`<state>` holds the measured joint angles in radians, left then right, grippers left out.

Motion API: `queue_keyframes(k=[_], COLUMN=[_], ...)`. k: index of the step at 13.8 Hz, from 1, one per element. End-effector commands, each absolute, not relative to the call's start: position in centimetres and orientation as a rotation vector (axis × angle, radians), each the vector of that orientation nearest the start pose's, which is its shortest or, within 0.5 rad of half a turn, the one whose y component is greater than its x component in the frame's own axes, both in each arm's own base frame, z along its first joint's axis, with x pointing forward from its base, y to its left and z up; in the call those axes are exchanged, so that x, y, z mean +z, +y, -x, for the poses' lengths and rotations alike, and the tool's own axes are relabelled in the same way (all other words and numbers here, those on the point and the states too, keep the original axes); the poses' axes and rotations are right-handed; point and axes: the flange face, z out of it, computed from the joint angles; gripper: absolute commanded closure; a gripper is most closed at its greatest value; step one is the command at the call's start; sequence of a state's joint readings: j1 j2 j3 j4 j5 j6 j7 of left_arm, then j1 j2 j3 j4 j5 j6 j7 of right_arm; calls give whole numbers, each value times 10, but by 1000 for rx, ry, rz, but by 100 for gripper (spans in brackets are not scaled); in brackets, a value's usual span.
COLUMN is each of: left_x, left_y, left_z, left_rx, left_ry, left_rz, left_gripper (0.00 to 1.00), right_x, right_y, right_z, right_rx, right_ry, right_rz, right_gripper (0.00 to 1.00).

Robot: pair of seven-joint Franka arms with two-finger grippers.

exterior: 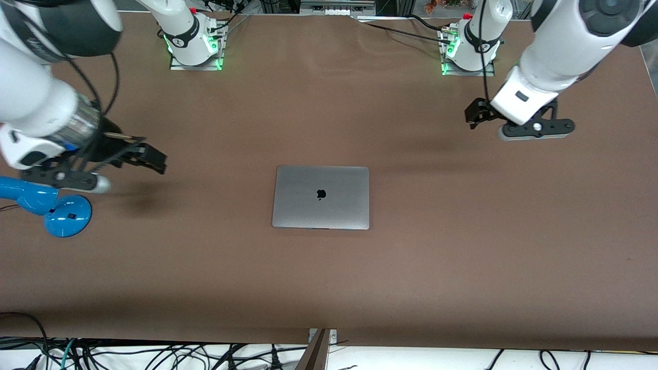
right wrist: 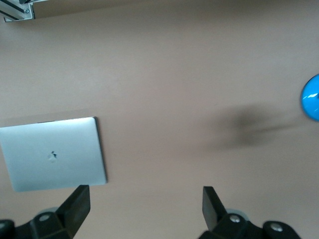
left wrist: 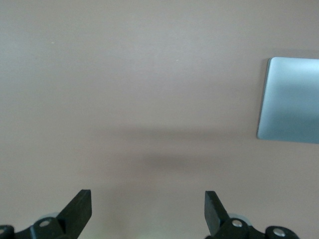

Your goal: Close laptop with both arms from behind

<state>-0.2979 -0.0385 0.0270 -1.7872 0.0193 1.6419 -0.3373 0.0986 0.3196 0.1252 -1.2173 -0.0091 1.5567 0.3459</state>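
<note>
Laptop (exterior: 321, 197) shut flat, apple logo (exterior: 321, 193) up — left gripper (left wrist: 148, 211), right gripper (right wrist: 146, 209) fingers wide, empty.

The left arm (exterior: 555, 56) reaches out from its base and holds the left gripper (exterior: 475, 115) up in the air, fingers wide apart. The right arm (exterior: 36, 97) does the same, and the right gripper (exterior: 149, 156) is wide too, holding nothing.
</note>
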Motion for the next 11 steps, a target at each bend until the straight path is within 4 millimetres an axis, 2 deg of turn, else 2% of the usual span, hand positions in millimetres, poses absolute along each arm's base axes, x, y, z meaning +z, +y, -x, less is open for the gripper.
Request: queue_keyframes(k=[1,4,7,9,11], left_x=[558,567,576,592,596], left_y=[-110,-64,-32,-23,-23], left_z=[-505,-514,-513,-510,-507], left_rx=[158,155,191,214,231], left_ry=[-34,-18,4,13,23], left_rz=[3134,3153,3163,3167,3166], left_gripper=[0,0,0,0,0], right_x=[608,613,610,608,611], right_y=[92,48,11,-2,-6], right_z=[-631,-632,-634,-632,-625], right_rx=[-8,-15,-9,15,59], right_ry=[110,12,14,-30,-72], right_rz=[3095,3099,3100,3123,3171], right_gripper=[0,0,0,0,0])
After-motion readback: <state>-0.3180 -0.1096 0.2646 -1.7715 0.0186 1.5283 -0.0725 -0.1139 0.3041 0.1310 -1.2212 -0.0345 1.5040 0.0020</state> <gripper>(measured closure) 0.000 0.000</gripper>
